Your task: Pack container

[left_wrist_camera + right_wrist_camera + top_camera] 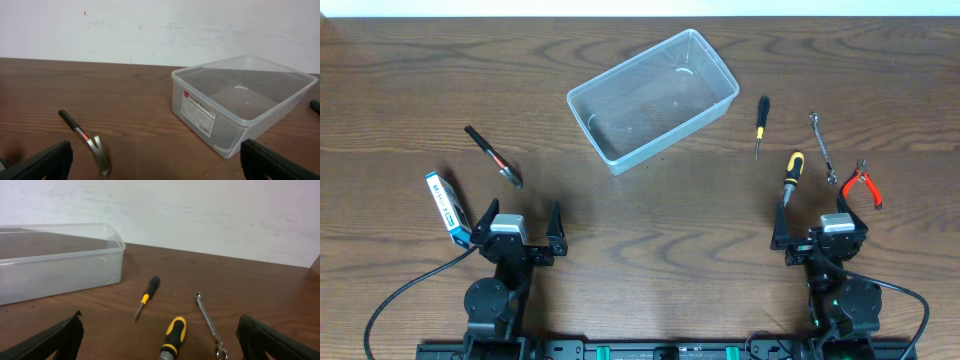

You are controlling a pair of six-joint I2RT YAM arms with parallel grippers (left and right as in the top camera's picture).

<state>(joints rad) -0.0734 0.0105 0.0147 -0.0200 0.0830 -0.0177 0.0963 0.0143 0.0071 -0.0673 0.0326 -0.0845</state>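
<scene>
The clear plastic container lies empty at the table's back middle, also seen in the left wrist view and the right wrist view. My left gripper stands open near the front left, nothing between its fingers; a small hammer lies just ahead of it. My right gripper stands open at the front right, with a yellow-and-black screwdriver directly in front. A thin screwdriver and a wrench lie beyond it.
Red-handled pliers lie right of the wrench. A blue-and-white box rests left of my left gripper. The hammer lies left of the container. A white wall closes off the back of the table.
</scene>
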